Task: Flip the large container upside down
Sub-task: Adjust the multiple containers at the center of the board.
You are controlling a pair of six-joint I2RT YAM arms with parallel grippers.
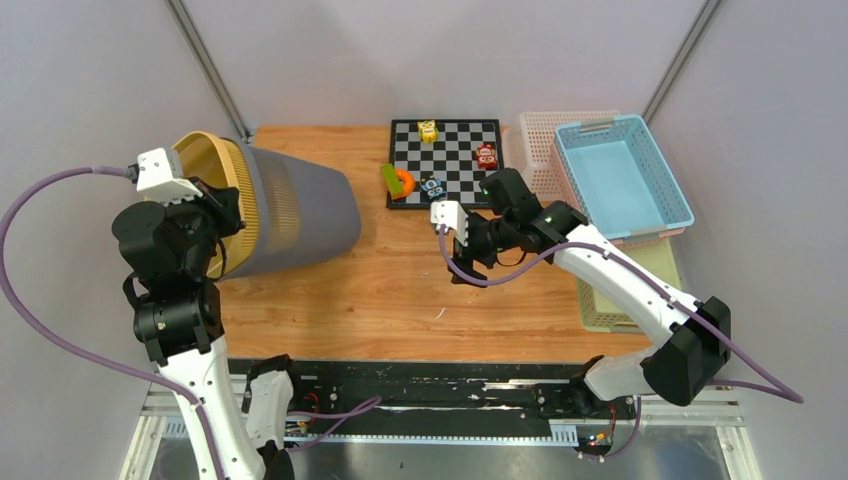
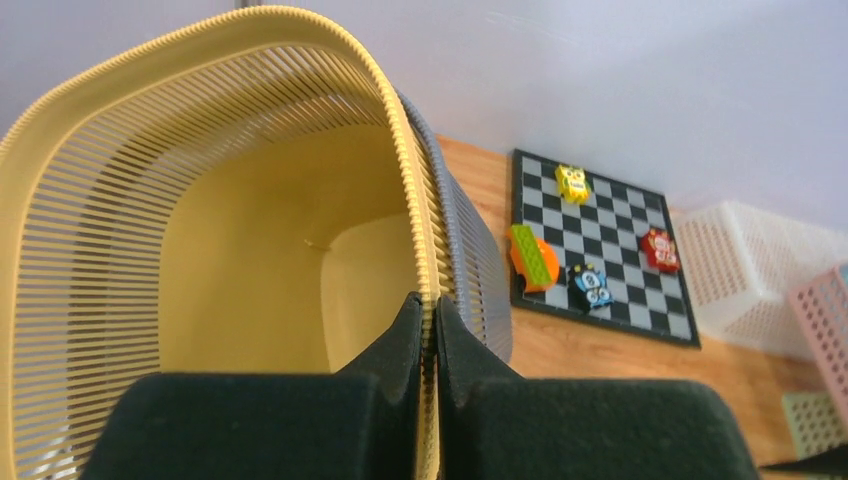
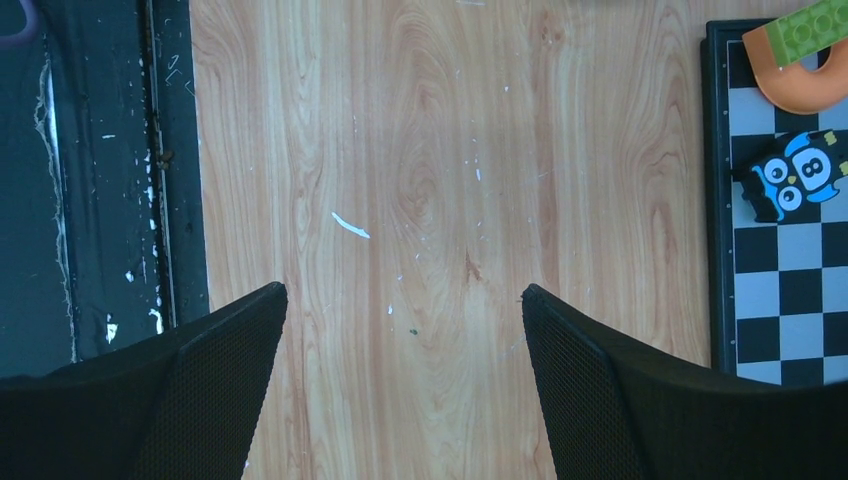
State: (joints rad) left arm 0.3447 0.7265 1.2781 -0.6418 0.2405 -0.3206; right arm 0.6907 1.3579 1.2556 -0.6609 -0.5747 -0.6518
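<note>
Left hand [image 2: 427, 305] clamped shut on the lip of the large container [image 1: 290, 205], pinching the thin yellow rim from inside and outside. Container stands upright, somewhat tilted, at the left of the worktop [image 1: 400, 290], mouth leaning toward the left arm. Right hand [image 3: 402, 292] spread wide, holding nothing, hanging over bare wood just beside the chessboard [image 1: 455, 150].

Risks, as I judge them:
- One narrow pinch on a big body: the rim could slide out mid-turn and the container drop or roll.
- The slatted wall looks springy and may flex, letting the grip twist.
- The base swinging round could sweep the chessboard and its small toys [image 1: 486, 155].
- Yellow inside, grey outside. If these are two nested shells (cannot tell), the inner could slip out once inverted.

Materials: ribbed plastic, fine vertical slats, rounded-square mouth, tapering to a closed base. Worktop is pale wood grain, scuffed. Hand pads are matte black.
</note>
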